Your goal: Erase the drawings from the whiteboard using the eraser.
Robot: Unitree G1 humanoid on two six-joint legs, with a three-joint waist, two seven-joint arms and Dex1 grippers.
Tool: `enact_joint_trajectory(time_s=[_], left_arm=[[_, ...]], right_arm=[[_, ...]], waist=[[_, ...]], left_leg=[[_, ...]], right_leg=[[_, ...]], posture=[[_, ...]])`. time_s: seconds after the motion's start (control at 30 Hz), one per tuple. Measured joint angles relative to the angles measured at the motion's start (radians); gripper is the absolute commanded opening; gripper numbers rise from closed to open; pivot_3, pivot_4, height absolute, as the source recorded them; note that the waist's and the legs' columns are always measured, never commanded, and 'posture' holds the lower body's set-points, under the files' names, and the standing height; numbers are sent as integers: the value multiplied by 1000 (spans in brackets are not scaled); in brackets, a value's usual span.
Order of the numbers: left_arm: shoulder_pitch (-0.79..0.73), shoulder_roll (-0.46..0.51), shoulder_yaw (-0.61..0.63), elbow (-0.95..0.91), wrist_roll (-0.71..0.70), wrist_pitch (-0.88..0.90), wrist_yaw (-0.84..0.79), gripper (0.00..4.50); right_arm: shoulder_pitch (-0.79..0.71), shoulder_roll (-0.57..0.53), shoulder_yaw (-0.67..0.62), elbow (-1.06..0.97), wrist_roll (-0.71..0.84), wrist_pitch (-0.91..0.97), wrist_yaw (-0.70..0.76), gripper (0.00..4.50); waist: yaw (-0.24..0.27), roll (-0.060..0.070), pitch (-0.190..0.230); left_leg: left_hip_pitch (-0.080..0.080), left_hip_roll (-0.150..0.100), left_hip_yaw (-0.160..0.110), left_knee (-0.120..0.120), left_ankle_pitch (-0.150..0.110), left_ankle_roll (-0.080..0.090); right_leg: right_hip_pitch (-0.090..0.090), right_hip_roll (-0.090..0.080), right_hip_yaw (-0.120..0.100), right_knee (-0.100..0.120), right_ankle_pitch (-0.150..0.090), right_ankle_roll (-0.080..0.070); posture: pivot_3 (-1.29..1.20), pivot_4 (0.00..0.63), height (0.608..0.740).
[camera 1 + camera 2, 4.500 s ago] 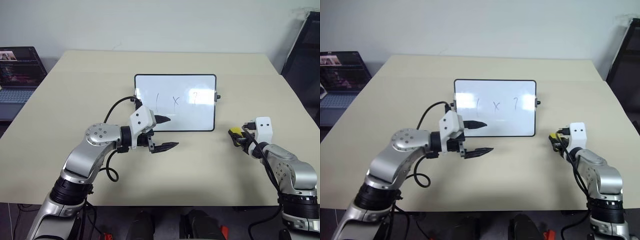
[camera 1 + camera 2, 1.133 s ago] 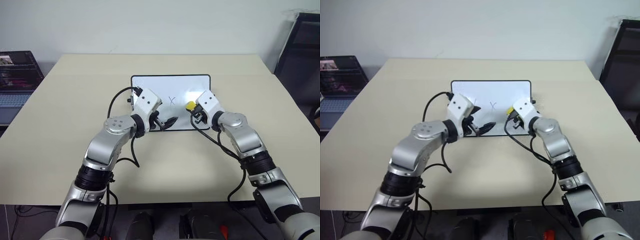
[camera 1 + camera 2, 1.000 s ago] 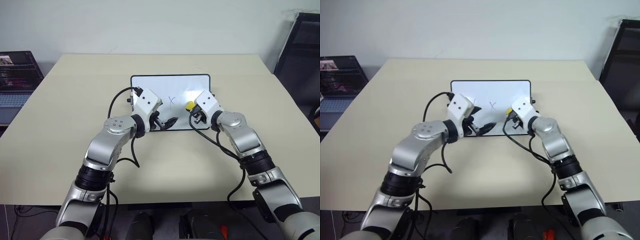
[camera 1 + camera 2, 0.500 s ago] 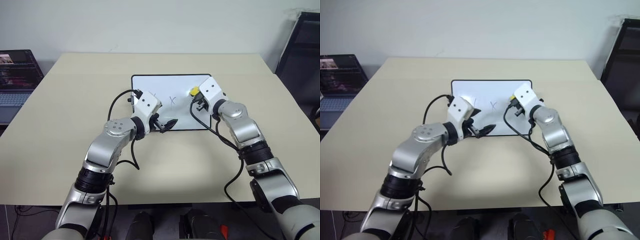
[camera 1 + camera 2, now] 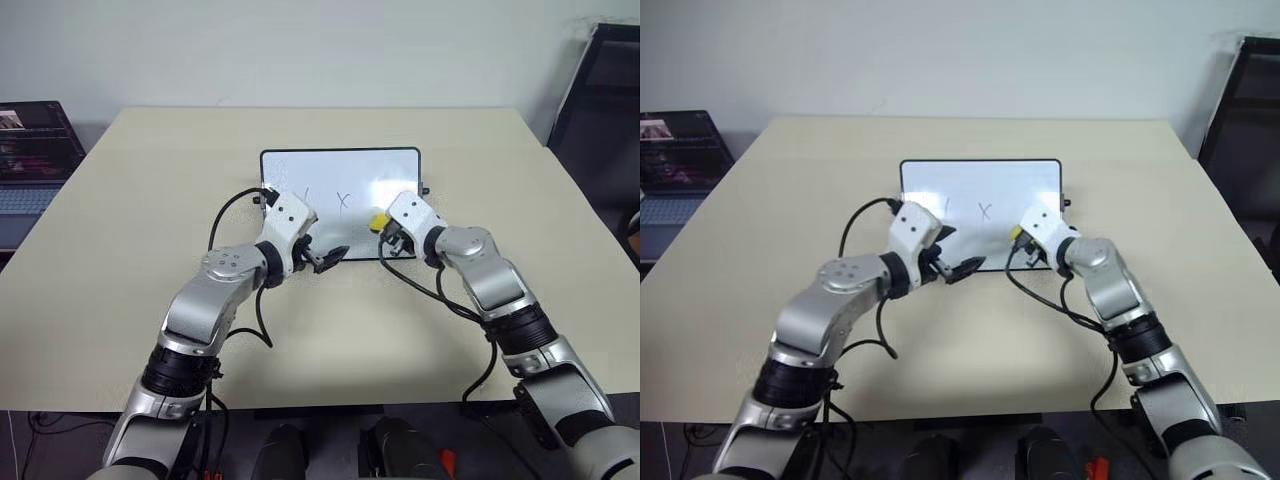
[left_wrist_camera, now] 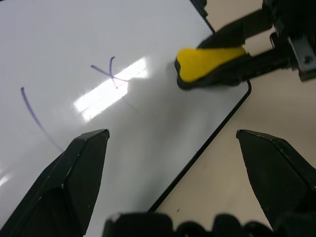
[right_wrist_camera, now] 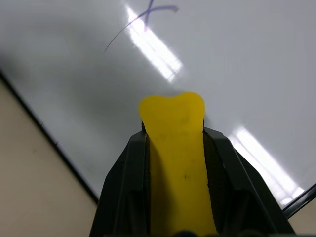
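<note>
Left gripper [image 5: 322, 257] crowds the whiteboard's [image 5: 340, 175] near edge; its far half lies open.

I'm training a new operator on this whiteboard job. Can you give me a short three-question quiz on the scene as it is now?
1. True or false: the right gripper is shut on the eraser.
2. Which marks show on the whiteboard? A) stroke and "x" B) three marks C) none
3. Fill in: the left gripper is ___ over the board's near edge.

Key: 1 true; 2 A; 3 open
</note>
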State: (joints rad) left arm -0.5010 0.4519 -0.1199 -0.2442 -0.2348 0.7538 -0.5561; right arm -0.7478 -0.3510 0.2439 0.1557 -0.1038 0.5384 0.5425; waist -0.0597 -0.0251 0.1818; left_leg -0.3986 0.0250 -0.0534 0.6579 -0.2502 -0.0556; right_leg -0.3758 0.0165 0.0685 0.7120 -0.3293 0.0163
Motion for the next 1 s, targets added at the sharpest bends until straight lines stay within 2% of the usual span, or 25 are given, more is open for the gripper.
enact_joint_trajectory(time_s=[0.23, 0.33, 0.47, 0.6, 0.77, 1.0], left_arm=[[56, 38, 74, -35, -13, 34, 23, 4500], [85, 54, 115, -55, -22, 52, 35, 4500], [134, 60, 166, -62, -25, 52, 61, 4500], [174, 62, 185, -65, -26, 51, 83, 4500], [189, 50, 206, -82, -36, 53, 113, 4500], [191, 24, 213, -104, -60, 50, 133, 4500]], right_arm=[[-3, 41, -94, -133, 71, 57, -23, 1102], [52, 48, -119, -277, 122, 107, -21, 1102], [195, 45, -122, -458, 193, 173, 4, 1102], [304, 33, -96, -561, 244, 215, 28, 1102], [354, 9, -83, -600, 254, 205, 26, 1102], [370, 19, -76, -576, 238, 95, -3, 1102]], waist=[[8, 0, 0], [12, 0, 0], [19, 0, 0], [20, 0, 0], [20, 0, 0], [19, 0, 0]], left_leg=[[-3, 0, 0, -9, 0, 0], [-3, 1, -1, -14, 0, -1], [-5, 1, 0, -15, -1, -1], [-5, 1, 0, -13, -1, 0], [-2, 1, 0, -13, -1, 0], [-2, 0, 0, -13, -1, -1]], right_leg=[[-2, -1, 0, -9, 0, 0], [-2, -1, -2, -14, 0, 0], [-4, -2, -2, -16, 0, 0], [-3, -2, -2, -15, 0, 0], [-1, -1, -2, -14, 0, 0], [-1, -1, -2, -15, 0, 0]], posture=[[0, 150, 740], [0, 150, 740], [0, 150, 740], [0, 150, 740], [0, 150, 740], [0, 150, 740]])
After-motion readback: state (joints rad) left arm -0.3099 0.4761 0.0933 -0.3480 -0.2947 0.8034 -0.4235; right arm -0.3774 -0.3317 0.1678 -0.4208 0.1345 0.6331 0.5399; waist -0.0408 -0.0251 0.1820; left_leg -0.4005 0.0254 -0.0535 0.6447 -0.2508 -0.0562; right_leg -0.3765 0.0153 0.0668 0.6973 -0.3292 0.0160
